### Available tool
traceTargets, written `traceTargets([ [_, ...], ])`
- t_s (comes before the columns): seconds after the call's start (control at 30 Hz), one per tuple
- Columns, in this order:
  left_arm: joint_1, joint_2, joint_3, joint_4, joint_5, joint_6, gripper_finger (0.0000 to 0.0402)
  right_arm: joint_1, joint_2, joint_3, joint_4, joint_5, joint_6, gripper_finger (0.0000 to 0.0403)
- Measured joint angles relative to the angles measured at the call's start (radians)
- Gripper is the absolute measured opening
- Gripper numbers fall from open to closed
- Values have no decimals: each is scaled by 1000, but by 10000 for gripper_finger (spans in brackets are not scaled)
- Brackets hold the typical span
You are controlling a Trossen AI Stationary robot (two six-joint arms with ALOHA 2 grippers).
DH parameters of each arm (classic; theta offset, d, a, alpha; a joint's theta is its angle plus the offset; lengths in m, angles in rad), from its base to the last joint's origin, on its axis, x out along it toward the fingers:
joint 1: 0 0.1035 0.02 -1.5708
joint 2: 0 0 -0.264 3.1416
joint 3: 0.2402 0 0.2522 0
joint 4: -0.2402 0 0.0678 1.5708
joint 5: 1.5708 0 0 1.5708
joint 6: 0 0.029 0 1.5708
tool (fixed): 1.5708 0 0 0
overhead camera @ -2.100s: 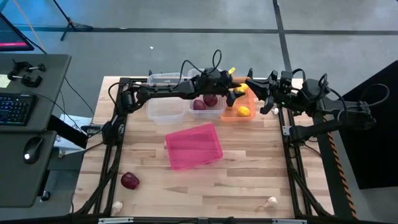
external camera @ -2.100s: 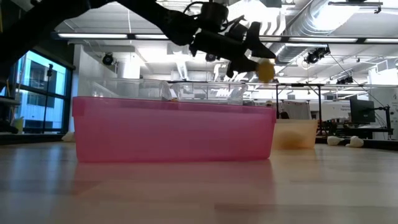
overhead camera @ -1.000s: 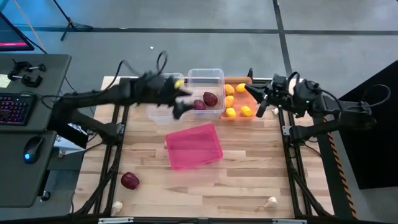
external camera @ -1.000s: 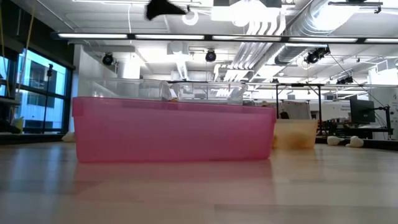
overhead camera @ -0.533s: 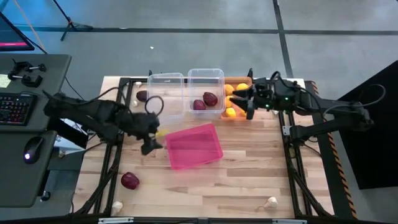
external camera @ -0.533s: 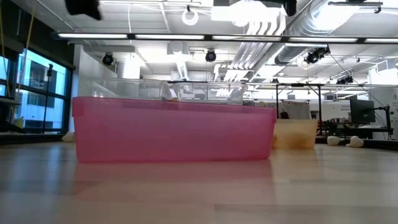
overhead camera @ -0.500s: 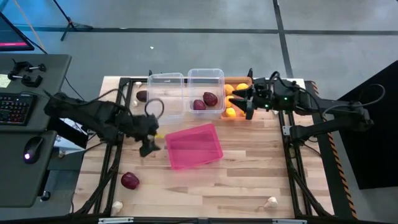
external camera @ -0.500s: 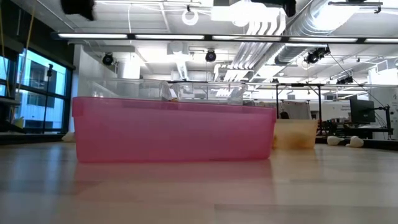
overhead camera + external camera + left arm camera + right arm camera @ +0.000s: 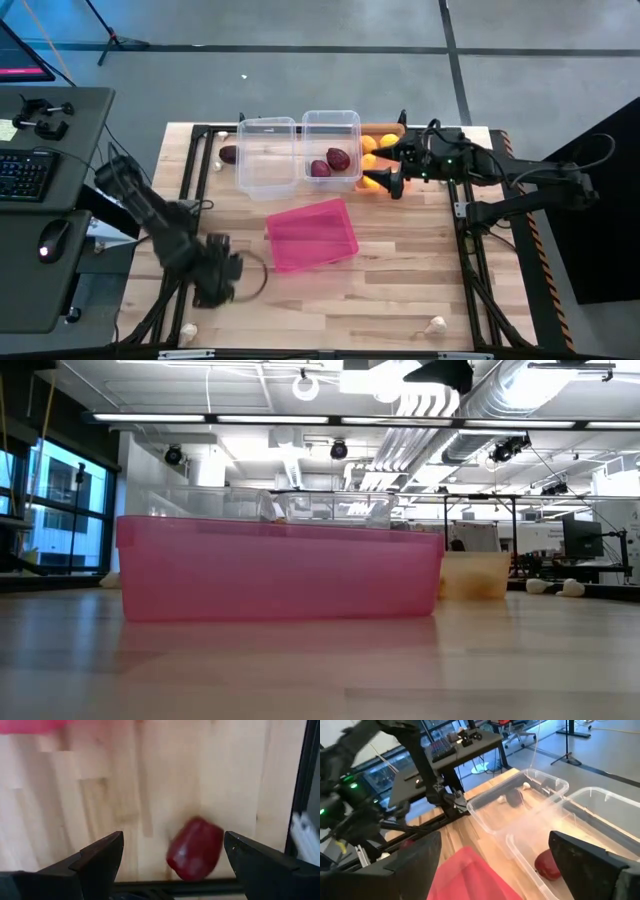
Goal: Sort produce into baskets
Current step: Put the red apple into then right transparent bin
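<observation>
1. Pink basket (image 9: 311,234): mid-table landmark, long axis running left to right and slightly skewed; nothing shows inside it from above.
2. Red onion (image 9: 195,848): on bare wood toward the table's front-left corner from the pink basket, roundish, leaning a little; no clear long axis.
3. Left gripper (image 9: 213,281): front-left of the pink basket, directly over that onion. Fingers spread wide, one either side of it, apart from it; nothing grasped.
4. Right gripper (image 9: 385,172): behind the pink basket to its right, at the orange basket (image 9: 399,186) with its lemons (image 9: 368,145). Jaws released wide, empty.
5. Two clear baskets (image 9: 267,155): behind the pink basket, side by side.
</observation>
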Motion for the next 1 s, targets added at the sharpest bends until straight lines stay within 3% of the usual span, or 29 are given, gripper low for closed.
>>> traceTargets([
  [0.2,-167,101,0,69,59,23,333,0,9,0,-35,0,0,360],
  [0.33,-212,110,-15,138,77,-2,333,0,15,0,-52,0,0,360],
  [0.53,-214,110,-157,189,158,13,333,0,33,0,-49,0,2,360],
  [0.77,-184,109,-241,252,119,54,333,0,66,0,-50,1,27,360],
  [1.0,-187,109,-348,327,162,54,333,0,81,0,-49,1,37,360],
])
